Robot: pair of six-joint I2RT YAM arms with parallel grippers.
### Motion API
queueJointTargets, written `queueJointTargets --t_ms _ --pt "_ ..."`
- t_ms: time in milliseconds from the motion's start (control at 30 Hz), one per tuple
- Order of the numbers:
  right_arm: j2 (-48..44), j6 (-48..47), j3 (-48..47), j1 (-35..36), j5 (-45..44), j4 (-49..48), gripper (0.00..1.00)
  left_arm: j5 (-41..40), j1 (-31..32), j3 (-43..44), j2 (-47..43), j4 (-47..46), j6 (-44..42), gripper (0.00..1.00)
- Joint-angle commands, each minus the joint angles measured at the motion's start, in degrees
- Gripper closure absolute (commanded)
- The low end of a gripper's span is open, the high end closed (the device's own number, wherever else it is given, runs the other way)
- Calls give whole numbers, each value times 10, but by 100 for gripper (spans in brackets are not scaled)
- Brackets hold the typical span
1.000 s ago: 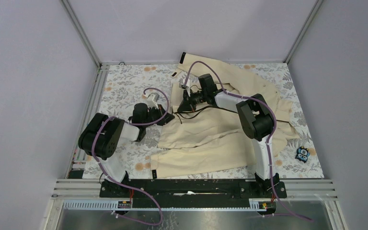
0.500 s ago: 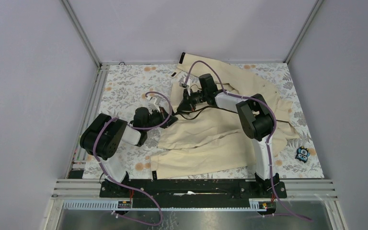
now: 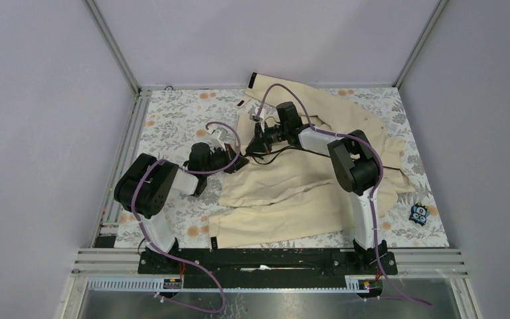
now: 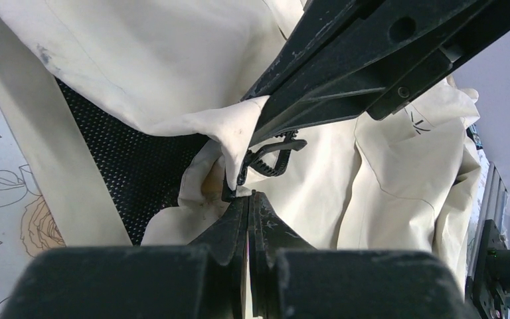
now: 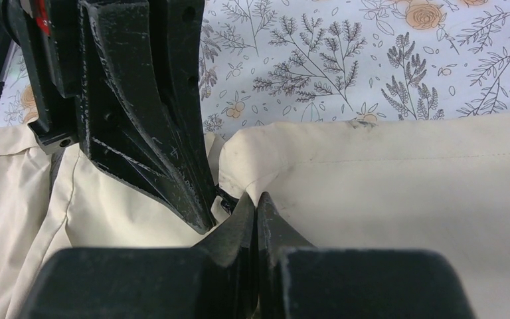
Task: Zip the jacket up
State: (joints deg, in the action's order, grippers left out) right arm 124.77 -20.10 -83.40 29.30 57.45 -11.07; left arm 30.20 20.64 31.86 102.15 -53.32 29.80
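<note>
- Jacket [image 3: 305, 193]: crumpled across right half of flowered tablecloth [image 3: 172, 119], grey walls around.
- Left pincer [image 3: 238, 161]: clamped shut on jacket edge by zipper [image 4: 269, 159].
- Right pincer [image 3: 257, 141]: clamped on fabric corner just beside.
- Zipper mostly hidden in folds.
- Cuff [image 3: 253, 78] at far edge; open cloth left of pincers.

no legible text, labels, brands or numbers visible

The jacket [image 3: 305, 193] lies on the table's [image 3: 172, 113] right half.
</note>
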Motion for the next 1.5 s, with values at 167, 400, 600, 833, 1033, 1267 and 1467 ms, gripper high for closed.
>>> queueJointTargets --t_ms 167,400,600,833,1033,1267,1467 --pt "-28 44 11 2 38 -59 100 -26 -7 -28 -65 3 6 67" --pt "-30 58 18 -4 36 -77 100 10 -71 -99 -103 -60 70 49" --pt "-28 61 16 -4 38 -78 100 6 -78 -95 -91 -88 73 49" --pt "-29 60 16 -5 37 -77 100 51 -78 -39 -34 -112 57 63" --pt "-29 63 15 -7 35 -77 100 67 -78 -22 10 -136 72 73" --pt "-27 65 14 -7 36 -78 100 80 -77 -23 31 -158 81 86" --pt "-24 65 13 -7 36 -75 100 95 -73 -11 57 -185 96 98"
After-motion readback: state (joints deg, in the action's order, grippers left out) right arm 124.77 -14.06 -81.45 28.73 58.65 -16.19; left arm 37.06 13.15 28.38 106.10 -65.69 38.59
